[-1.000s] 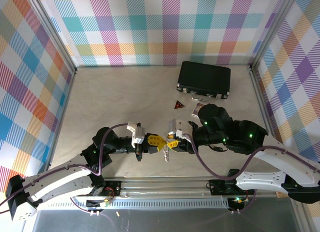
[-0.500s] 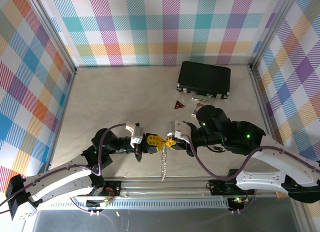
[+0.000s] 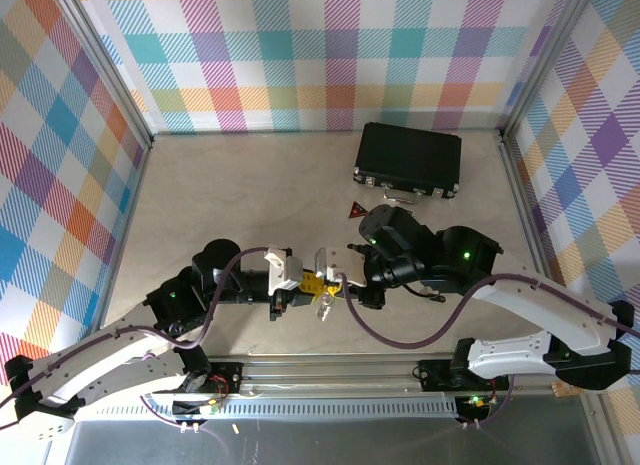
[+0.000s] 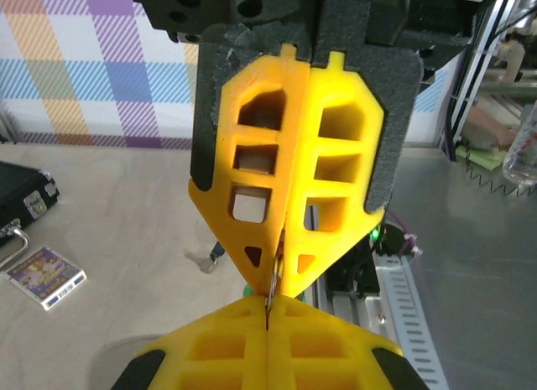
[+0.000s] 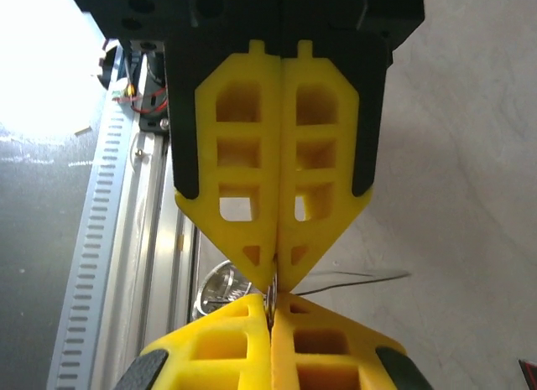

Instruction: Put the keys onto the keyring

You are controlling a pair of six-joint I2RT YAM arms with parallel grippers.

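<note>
My two grippers meet tip to tip above the near middle of the table, the left gripper (image 3: 312, 284) (image 4: 270, 304) facing the right gripper (image 3: 330, 287) (image 5: 273, 302). Both are shut on one thin silvery metal piece. It looks like part of the keyring (image 3: 322, 304), whose pale loop (image 5: 220, 289) hangs bunched just under the tips. A patch of bright green (image 4: 244, 288) peeks out behind the tips, mostly hidden. One small key with a dark head (image 4: 205, 260) lies flat on the table beyond them.
A black case (image 3: 408, 157) stands at the back right, a dark red triangle (image 3: 357, 210) in front of it. A small patterned card (image 4: 44, 277) lies on the table. The slotted metal rail (image 3: 330, 370) runs along the near edge beneath the grippers.
The right gripper has gone from slightly open to shut. The chain hung long half a second ago and is now bunched short. Both arms have shifted, the right wrist swinging left.
</note>
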